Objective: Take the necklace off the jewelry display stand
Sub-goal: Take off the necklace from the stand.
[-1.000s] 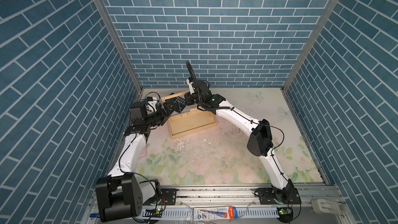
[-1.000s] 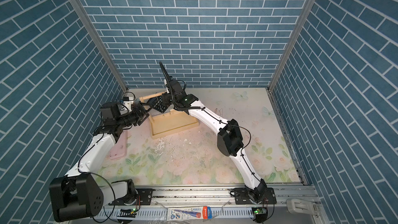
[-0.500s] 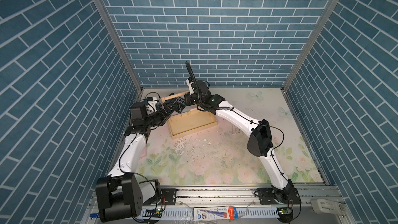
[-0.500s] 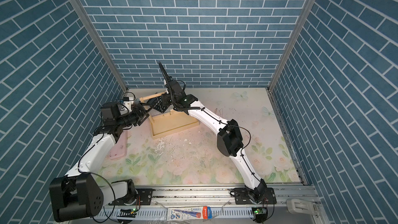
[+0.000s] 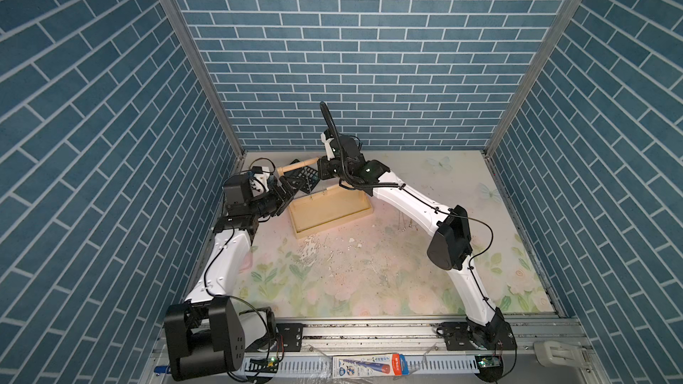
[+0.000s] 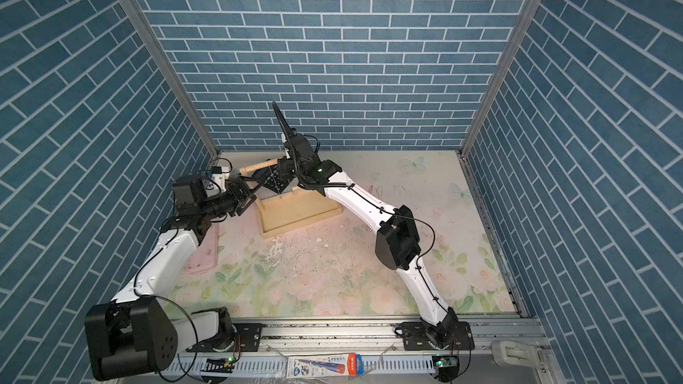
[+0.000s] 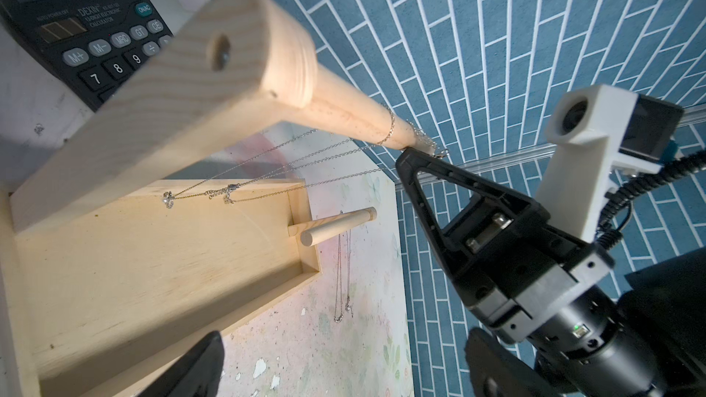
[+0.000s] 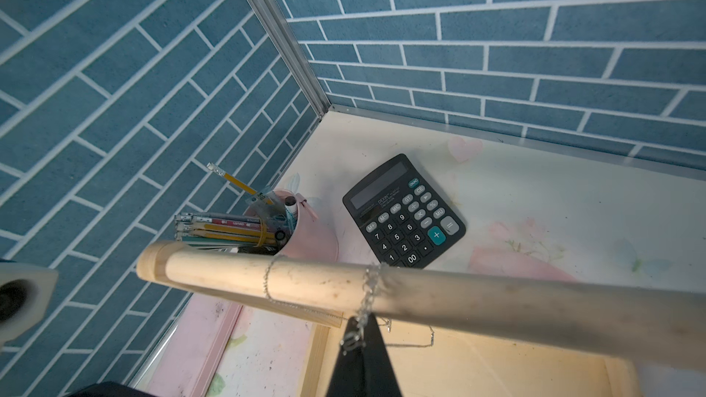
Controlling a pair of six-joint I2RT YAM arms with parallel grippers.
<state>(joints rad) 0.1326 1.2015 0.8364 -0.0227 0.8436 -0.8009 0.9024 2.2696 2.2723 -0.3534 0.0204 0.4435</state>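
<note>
Unhooking step under way: right end effector [image 8: 357,332] pinching shut on necklace [image 8: 368,288], which is hanging looped over upper dowel [image 8: 496,303] of jewelry display stand [image 5: 332,212], left of centre in both top views. Left end effector [image 6: 254,190] gaping, holding nothing. Next move probably calling for sliding loop off free dowel end.

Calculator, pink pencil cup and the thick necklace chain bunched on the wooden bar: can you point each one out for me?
calculator [image 8: 405,211]: right wrist view, on its keypad.
pink pencil cup [image 8: 318,240]: right wrist view, on its outer wall.
necklace chain [image 8: 369,283]: right wrist view, on the bunched links.
</note>
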